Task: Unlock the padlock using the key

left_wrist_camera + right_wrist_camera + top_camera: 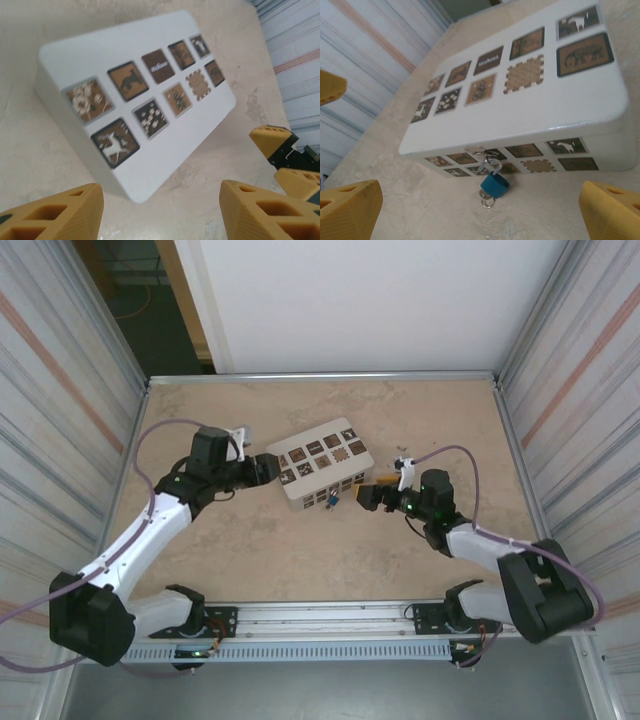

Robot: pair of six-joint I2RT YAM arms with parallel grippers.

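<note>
Top view.
- Padlock point(331, 500): tiny, blue body. It hangs on the near wall of the box point(320, 470), at the box's 5 o'clock. The shackle is too small to make out here.
- Box: white with brown square tiles, lying askew at the middle of the table point(250, 550).
- Left gripper point(270, 470): at the box's 9 o'clock end, close against it. Contact cannot be told.
- Right gripper point(364, 496): at the padlock's 3 o'clock, just beside it and apart from it.

Left wrist view.
- Left fingers point(55, 212): two yellow pads at 7 and 5 o'clock, set moderately apart, with bare table between them and nothing held.
- The box lies beyond them toward 12 o'clock, its tiled lid facing up.
- The other arm's yellow tips show at 3 o'clock.

Right wrist view.
- Padlock: blue, squarish body with a thin silvery-grey shackle looped through the hasp point(476, 149) on the box's front wall. The shackle is closed.
- Silvery ring point(487, 201): hangs under the body at 6 o'clock. A key cannot be told.
- Right fingers point(350, 207): at 7 and 5 o'clock, spread wide, holding and touching nothing. The padlock lies ahead, between their lines.
</note>
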